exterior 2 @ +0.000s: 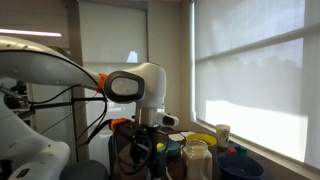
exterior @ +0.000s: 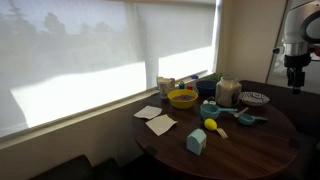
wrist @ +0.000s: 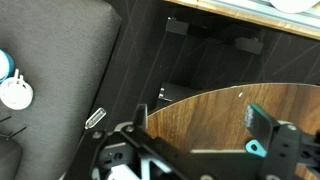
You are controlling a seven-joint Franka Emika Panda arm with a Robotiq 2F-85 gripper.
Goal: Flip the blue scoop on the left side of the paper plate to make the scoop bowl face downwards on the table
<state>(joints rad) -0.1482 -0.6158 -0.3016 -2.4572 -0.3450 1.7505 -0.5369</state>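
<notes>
On the round dark wooden table [exterior: 262, 150]: small blue plastic scoop [exterior: 247, 119] lies just beside the patterned paper plate [exterior: 254, 98]; robot gripper [exterior: 295, 86] hangs high over the table's edge, well apart from both.

Wrist view: gripper fingers [wrist: 136, 122] spread wide, holding nothing. The wood tabletop is below, w/ a teal-blue item [wrist: 262, 119] partly behind one finger; can't tell if it's the scoop. Containers in an exterior view: yellow round bowl [exterior: 182, 98], glass jar [exterior: 227, 92], teal cup [exterior: 210, 108], pale paper cup [exterior: 165, 87] by the window. Contents are too small to make out, & can't tell which way the scoop bowl faces. Yellow ball-shaped item [exterior: 211, 125] & light-blue carton [exterior: 196, 141] sit near table front. White napkins [exterior: 161, 125] lie flat near the yellow bowl.
</notes>
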